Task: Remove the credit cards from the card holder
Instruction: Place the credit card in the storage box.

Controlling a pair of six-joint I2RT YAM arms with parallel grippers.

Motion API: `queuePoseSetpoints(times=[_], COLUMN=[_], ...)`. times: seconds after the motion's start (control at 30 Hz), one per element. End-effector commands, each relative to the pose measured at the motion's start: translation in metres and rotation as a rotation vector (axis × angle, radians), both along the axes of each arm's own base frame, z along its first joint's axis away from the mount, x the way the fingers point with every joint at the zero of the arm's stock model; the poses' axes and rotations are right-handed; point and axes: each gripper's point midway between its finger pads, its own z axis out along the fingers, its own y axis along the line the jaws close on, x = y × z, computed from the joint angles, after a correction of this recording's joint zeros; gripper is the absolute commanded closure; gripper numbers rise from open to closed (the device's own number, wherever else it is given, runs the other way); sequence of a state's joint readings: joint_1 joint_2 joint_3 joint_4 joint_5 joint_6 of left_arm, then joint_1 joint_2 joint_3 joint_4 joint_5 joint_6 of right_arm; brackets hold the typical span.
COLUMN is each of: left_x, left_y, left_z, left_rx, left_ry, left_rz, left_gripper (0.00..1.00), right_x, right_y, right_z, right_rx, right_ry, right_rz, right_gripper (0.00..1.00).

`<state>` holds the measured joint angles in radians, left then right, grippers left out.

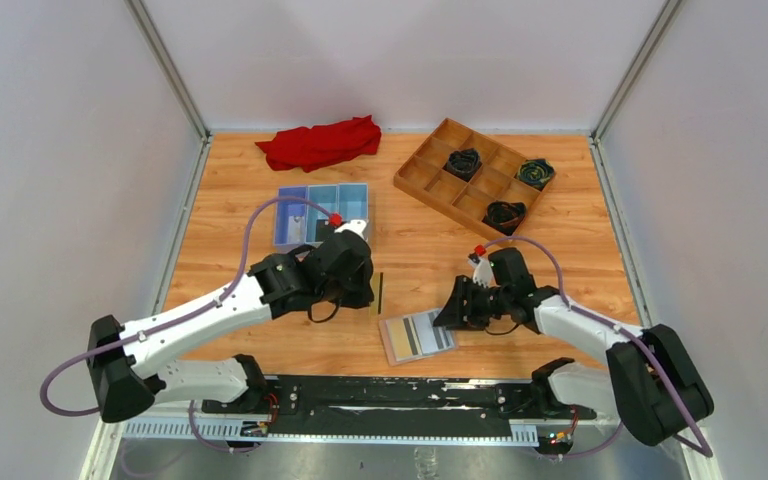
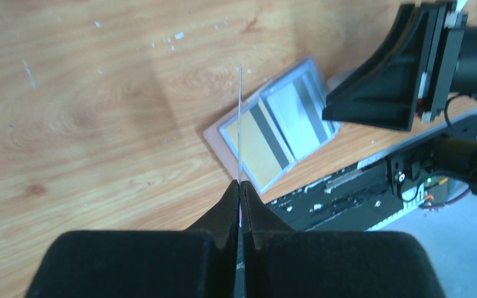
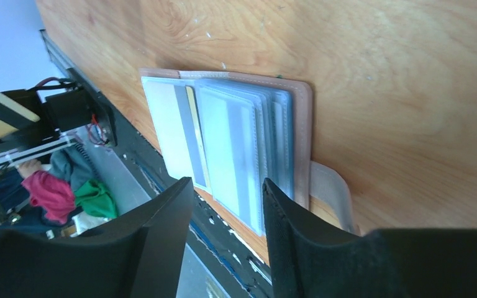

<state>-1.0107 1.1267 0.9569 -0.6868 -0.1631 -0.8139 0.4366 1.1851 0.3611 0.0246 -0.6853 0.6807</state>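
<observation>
Left jaws: pressed together on one card (image 2: 240, 124), held upright and edge-on above the desk (image 2: 99, 124); its face cannot be read. Right jaws: spread, empty, poised at the right end of the card holder (image 3: 304, 124). The holder lies open near the desk's front edge, its long axis pointing toward them. The right arm is nearer. The credit cards (image 2: 258, 146) inside overlap under clear sleeves; their count is unclear.
</observation>
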Motion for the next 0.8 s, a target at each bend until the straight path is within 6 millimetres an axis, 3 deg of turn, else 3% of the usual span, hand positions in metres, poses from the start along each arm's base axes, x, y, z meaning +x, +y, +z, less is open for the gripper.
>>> queuePoseSetpoints(times=[0.0, 0.17, 0.37, 0.6, 0.77], left_x=[0.026, 0.069, 0.123, 0.184, 0.201], left_y=[0.011, 0.012, 0.017, 0.027, 0.04], left_z=[0.015, 0.044, 0.063, 0.056, 0.055], left_rx=[0.075, 0.089, 0.169, 0.286, 0.35], left_ry=[-0.039, -0.096, -0.116, -0.096, -0.096], left_rz=[0.024, 0.02, 0.036, 0.148, 0.23], left_gripper=[1.0, 1.0, 1.0, 1.0, 1.0], right_x=[-0.01, 0.016, 0.051, 0.077, 0.092], right_y=[-0.023, -0.041, -0.07, -0.122, -0.143], right_z=[-0.006, 0.026, 0.061, 0.093, 0.096], right_rx=[-0.163, -0.287, -0.465, -0.738, -0.81], right_ry=[0.017, -0.136, -0.262, -0.367, -0.307], right_rz=[-0.002, -0.039, -0.152, -0.274, -0.351], right_gripper=[0.48, 0.38, 0.37, 0.36, 0.35])
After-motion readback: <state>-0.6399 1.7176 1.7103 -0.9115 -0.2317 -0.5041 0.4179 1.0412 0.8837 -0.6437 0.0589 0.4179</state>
